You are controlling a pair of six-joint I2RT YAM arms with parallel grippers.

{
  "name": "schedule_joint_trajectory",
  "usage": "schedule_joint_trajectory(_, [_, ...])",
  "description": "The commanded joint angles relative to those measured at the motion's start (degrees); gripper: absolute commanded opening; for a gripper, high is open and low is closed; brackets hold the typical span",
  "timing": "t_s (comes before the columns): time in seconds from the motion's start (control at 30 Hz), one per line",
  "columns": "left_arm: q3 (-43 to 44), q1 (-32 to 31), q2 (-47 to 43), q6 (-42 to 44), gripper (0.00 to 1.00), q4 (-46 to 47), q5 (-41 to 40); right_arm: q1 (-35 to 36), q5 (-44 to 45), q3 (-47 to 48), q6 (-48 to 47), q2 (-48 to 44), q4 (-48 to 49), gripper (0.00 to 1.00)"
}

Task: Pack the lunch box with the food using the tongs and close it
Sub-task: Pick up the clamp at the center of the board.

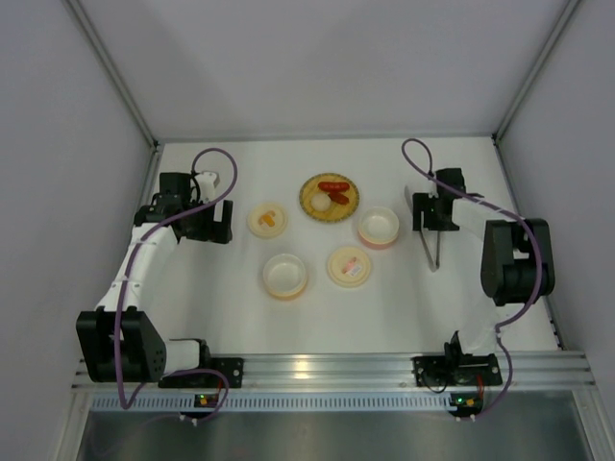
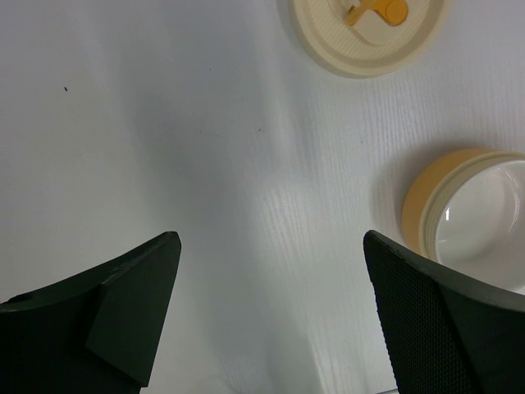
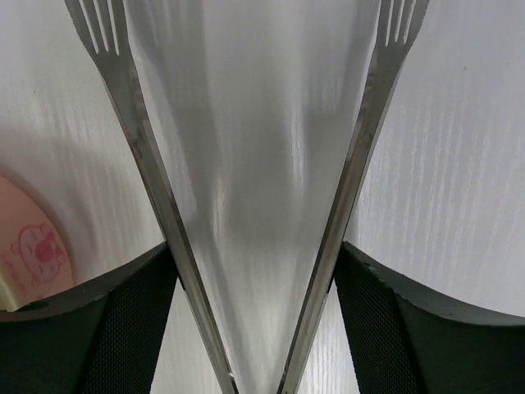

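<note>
The silver tongs [image 1: 432,248] lie on the table at the right, and my right gripper [image 1: 434,213] stands over the middle of their arms. In the right wrist view both black pads [image 3: 131,320] press against the outer sides of the two tong arms [image 3: 135,139], which spread towards their forked tips; my right gripper [image 3: 254,250] is closing on them. The food, red sausage pieces [image 1: 336,192] and a pale ball [image 1: 316,201], sits on a woven plate [image 1: 330,215] at the back centre. My left gripper [image 1: 207,223] [image 2: 271,238] hangs open over bare table.
Two open round lunch box bowls stand on the table, one pink-walled [image 1: 379,228] and one orange-walled [image 1: 285,276] [image 2: 426,205]. Two cream lids lie flat: one with an orange mark [image 1: 267,220] [image 2: 328,37], one with a pink mark [image 1: 349,266] [image 3: 25,246].
</note>
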Motion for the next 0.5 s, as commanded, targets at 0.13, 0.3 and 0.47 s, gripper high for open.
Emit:
schedule_joint_trajectory(0.13, [1.8, 0.0, -0.2, 0.3, 0.98, 1.3, 0.3, -3.9, -5.7, 3.0, -4.2, -10.1, -8.0, 0.68])
schedule_joint_trajectory(0.3, [2.2, -0.1, 0.5, -0.2, 0.98, 1.3, 0.7, -5.1, -7.4, 6.0, -7.7, -11.5, -11.4, 0.65])
schedule_joint_trajectory(0.47, [2.5, 0.0, 0.5, -0.3, 0.98, 1.3, 1.1, -5.6, -10.0, 9.5, -11.3, -9.1, -17.0, 0.64])
